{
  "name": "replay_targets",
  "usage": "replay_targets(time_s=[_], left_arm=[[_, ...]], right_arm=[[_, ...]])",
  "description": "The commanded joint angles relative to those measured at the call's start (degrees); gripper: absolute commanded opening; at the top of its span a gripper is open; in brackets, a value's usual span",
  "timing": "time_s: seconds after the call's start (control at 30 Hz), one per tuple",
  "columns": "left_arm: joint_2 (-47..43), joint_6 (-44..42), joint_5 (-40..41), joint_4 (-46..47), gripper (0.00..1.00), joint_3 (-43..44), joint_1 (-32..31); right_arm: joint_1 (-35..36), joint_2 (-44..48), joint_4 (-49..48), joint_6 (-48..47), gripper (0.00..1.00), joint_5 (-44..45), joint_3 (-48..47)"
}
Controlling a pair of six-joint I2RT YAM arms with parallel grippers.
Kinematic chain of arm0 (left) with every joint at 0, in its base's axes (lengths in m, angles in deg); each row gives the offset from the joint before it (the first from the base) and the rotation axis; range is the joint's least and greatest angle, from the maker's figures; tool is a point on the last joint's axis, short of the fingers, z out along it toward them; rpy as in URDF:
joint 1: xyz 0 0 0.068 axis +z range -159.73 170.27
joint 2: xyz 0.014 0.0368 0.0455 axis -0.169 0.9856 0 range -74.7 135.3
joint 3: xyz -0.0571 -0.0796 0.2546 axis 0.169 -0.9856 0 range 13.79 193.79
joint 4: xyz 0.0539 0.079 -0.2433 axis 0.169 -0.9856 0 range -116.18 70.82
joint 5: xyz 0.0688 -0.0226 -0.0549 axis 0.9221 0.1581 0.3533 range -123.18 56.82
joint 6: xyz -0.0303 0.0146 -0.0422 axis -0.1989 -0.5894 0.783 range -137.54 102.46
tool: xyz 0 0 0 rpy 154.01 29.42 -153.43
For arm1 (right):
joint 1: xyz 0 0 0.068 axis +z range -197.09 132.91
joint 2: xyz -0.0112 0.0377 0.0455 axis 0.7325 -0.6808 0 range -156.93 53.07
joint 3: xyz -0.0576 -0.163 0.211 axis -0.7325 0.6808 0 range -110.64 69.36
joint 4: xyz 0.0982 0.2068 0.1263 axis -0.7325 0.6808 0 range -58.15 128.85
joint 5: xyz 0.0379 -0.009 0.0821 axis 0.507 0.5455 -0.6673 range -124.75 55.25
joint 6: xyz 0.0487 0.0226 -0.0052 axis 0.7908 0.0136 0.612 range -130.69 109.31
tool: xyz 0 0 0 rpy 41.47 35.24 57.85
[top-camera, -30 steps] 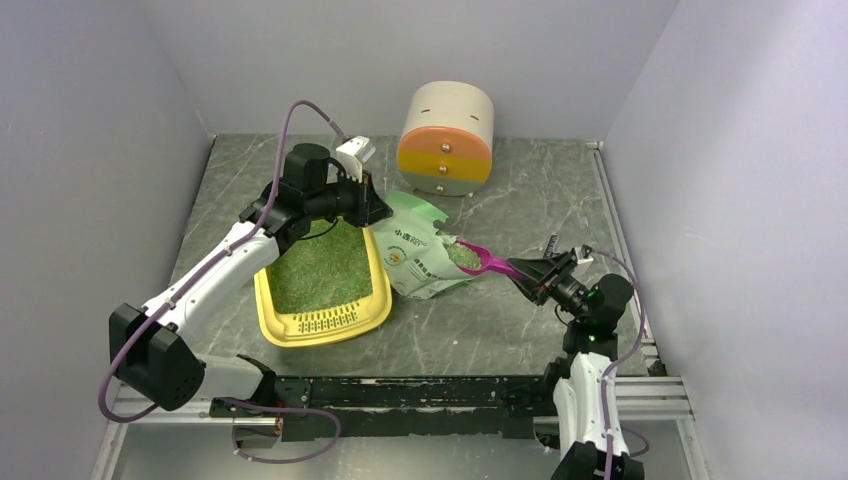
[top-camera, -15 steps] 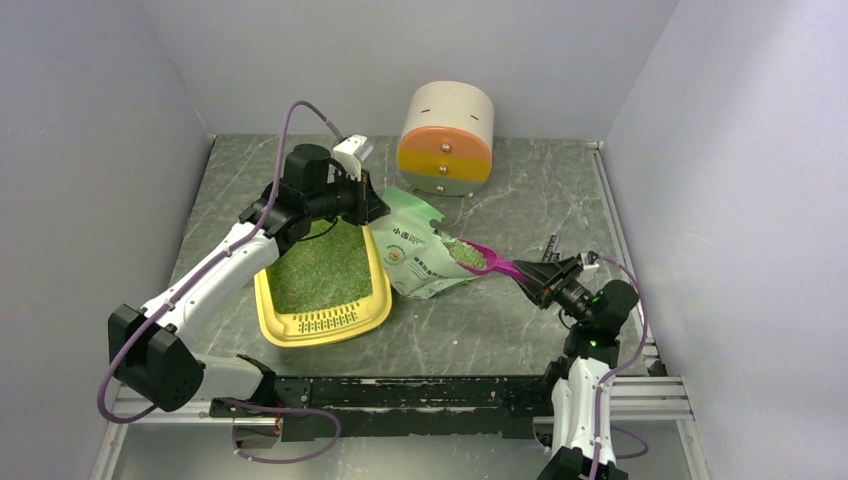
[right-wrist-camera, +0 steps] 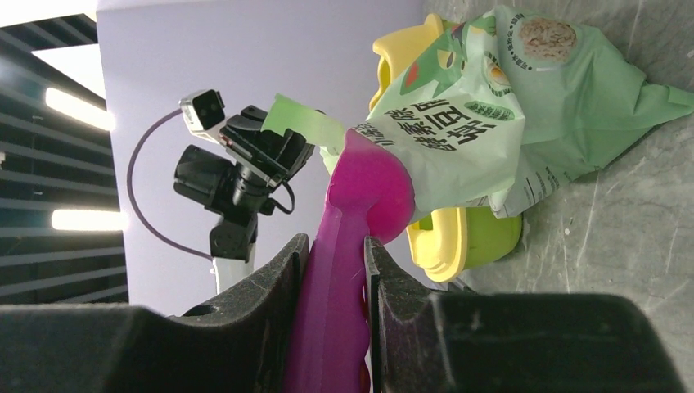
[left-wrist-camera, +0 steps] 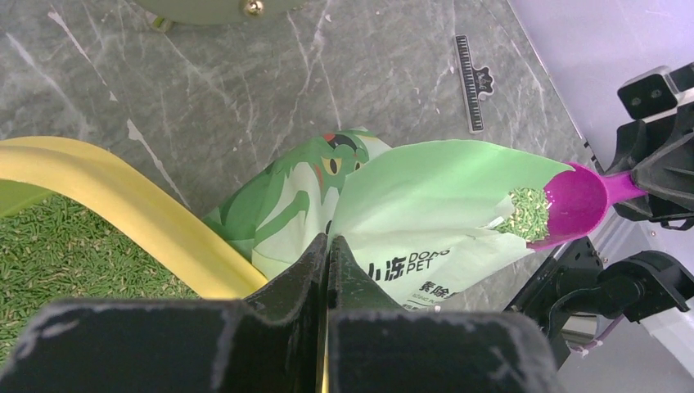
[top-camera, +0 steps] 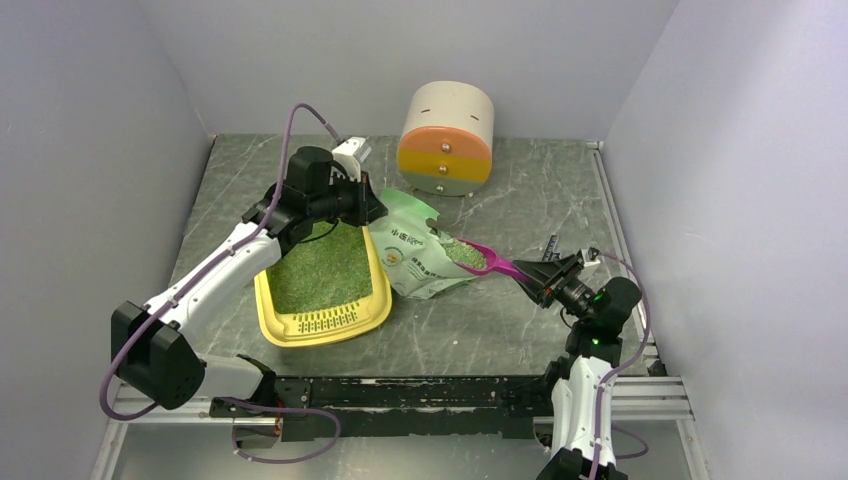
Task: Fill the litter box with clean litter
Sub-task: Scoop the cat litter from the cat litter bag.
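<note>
While the left gripper [top-camera: 366,205] pinches the upper flap of the pale green bag [top-camera: 412,262], its fingers pressed together on the plastic, the right gripper [top-camera: 532,274] is clamped on the handle of the magenta scoop [top-camera: 490,263]. Seen from above, the scoop's bowl sits in the bag's mouth at the bag's 3 o'clock side, with a heap of clean litter [left-wrist-camera: 525,214] in it. The litter box [top-camera: 262,298] lies flat on the table [top-camera: 520,200] at 9 o'clock of the bag and touches it, its slotted grille at the 6 o'clock end. More of the greenish granules cover the box's floor. The left gripper hangs over the box's 1 o'clock corner. A round drawer cabinet [top-camera: 447,125] stands at 12 o'clock of the bag, apart from it.
</note>
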Motion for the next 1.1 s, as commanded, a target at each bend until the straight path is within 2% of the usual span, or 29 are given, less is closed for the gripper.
replay_targets(time_s=[0.0, 0.1, 0.27, 0.4, 0.8, 0.97, 1.07], left_arm=[[0.48, 0.81, 3.2, -0.7, 0.05, 1.05, 0.23], [-0.08, 1.01, 3.94, -0.59, 0.05, 0.46, 0.23], [-0.39, 1.29, 6.3, -1.71, 0.05, 0.23, 0.25], [-0.32, 1.41, 7.78, -2.12, 0.05, 0.29, 0.31], [0.34, 2.74, 9.6, -2.33, 0.05, -0.21, 0.36], [2.32, 3.65, 9.53, -4.79, 0.05, 2.72, 1.19], [2.51, 3.57, 10.55, -5.25, 0.05, 2.93, 1.26]], right_arm=[[-0.55, 0.45, 1.08, -1.9, 0.0, -2.07, -1.44], [-0.65, 0.2, 2.22, -3.0, 0.0, -1.71, -1.92], [-0.81, -0.21, 11.28, -9.62, 0.0, -0.01, -5.05], [-0.92, -0.51, 14.34, -11.85, 0.0, 0.56, -7.14], [-1.05, 0.4, 13.11, -9.54, 0.0, -0.07, -7.38], [-1.09, 0.13, 14.85, -11.56, 0.0, 0.12, -8.36], [-1.1, 0.19, 12.96, -9.71, 0.0, 0.06, -7.95]])
